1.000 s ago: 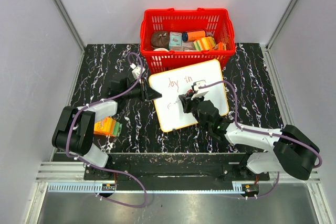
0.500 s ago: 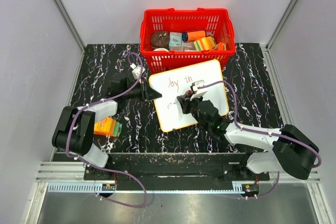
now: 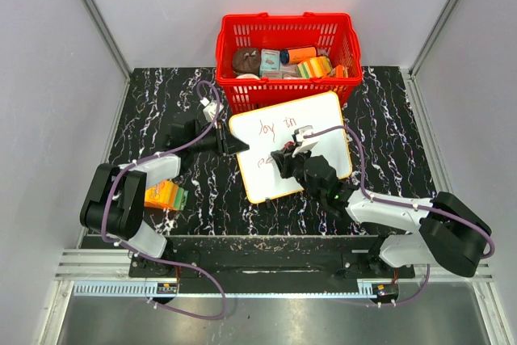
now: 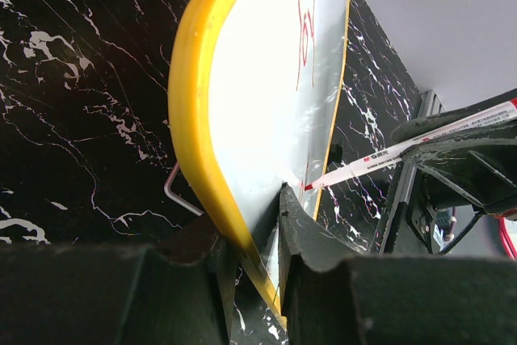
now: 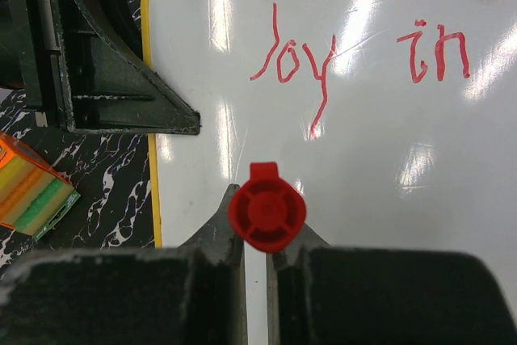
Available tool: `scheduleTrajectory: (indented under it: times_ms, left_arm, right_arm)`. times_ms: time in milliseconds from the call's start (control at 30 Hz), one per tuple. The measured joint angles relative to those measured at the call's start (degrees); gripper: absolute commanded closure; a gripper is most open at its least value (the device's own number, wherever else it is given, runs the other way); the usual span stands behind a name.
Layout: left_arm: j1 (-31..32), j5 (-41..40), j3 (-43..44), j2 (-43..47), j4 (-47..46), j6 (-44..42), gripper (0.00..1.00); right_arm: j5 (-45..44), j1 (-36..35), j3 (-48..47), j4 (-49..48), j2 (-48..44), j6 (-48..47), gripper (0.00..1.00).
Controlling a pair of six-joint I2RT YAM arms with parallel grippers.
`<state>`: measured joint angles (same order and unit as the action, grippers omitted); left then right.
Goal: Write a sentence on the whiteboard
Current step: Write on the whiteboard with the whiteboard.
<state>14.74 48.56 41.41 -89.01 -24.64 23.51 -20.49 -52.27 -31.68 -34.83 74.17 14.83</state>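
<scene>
Fingers [image 4: 305, 236] of the left gripper [image 4: 257, 228] clamp the whiteboard [image 4: 271, 94] rim, those of the right gripper [image 5: 266, 230] pinch the marker [image 5: 266, 209]; the unfinished sentence [image 5: 292, 62] likely needs light, even tip pressure.

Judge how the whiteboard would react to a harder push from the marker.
Probably stiff: the whiteboard looks flat though the left tool grips only one edge. It seems propped on a wire stand, so a hard marker push might tip it. Its glossy face likely lets the tip skid.

White whiteboard [image 3: 327, 111] with yellow rim, red sentence [image 5: 287, 62], red basket [image 3: 279, 90], black white-veined table [image 3: 161, 103]
</scene>
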Motion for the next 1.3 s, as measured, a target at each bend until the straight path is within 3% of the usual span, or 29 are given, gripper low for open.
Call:
scheduleTrajectory:
  times_ms: [1300]
  left_arm:
    - [0.0, -0.07, 0.17, 0.0, 0.42, -0.02, 1.0]
  right_arm:
    - [-2.8, 1.36, -1.75, 1.75, -0.37, -0.07, 1.0]
